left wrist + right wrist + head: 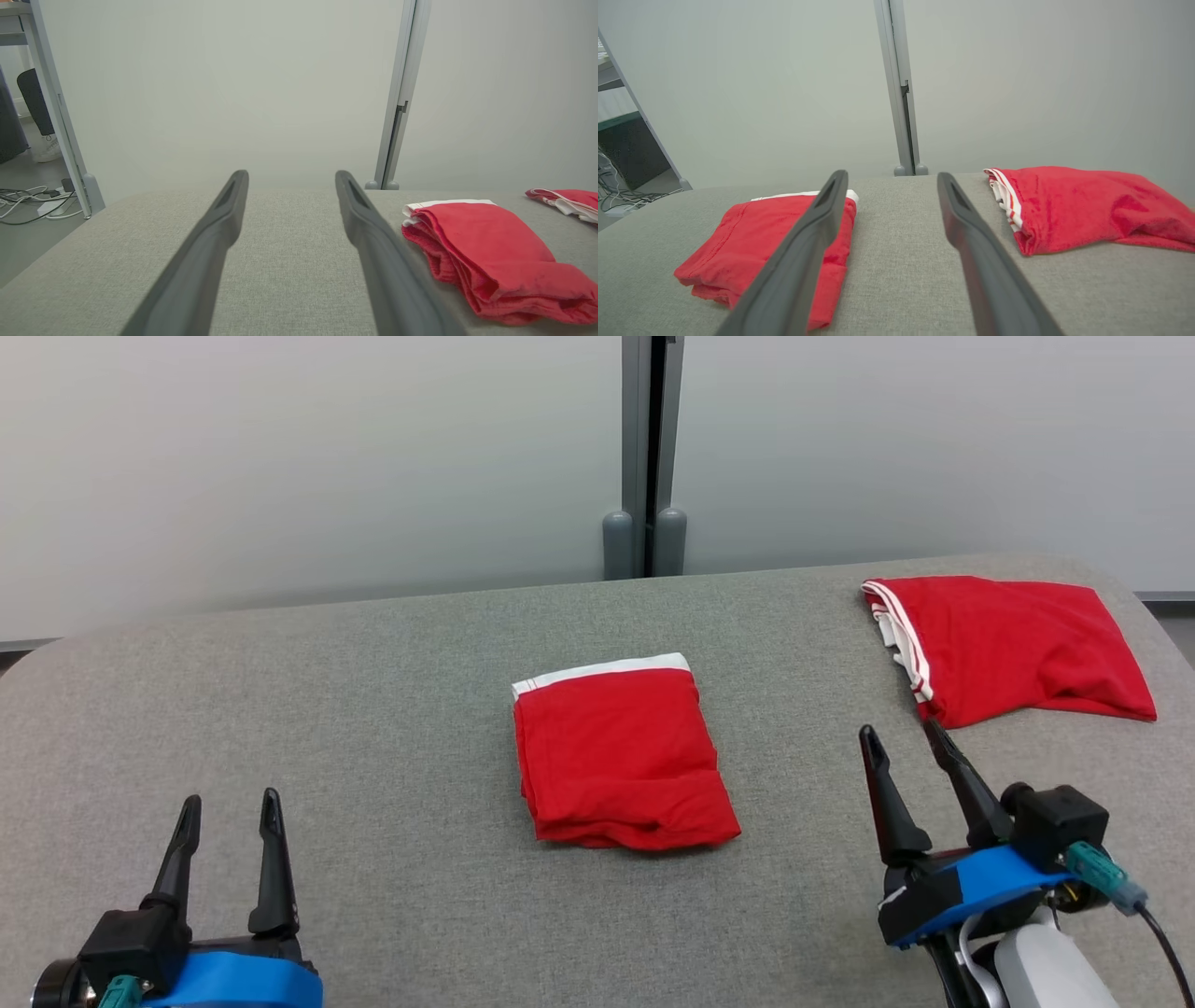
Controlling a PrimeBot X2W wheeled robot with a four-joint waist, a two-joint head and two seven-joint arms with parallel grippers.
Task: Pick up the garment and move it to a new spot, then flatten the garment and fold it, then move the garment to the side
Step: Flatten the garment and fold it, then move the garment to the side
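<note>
The left gripper [231,797] and right gripper [899,728] stood wide open and empty near the front edge of the tabletop [373,709]; a shallow pinch on the folded garment [621,761] at its centre could have caught only the top layers and undone the fold.

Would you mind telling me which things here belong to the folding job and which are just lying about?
Job, likely:
folded red garment at centre
grey table

Lying about:
second red garment, far right
floor cables
partition post
</note>
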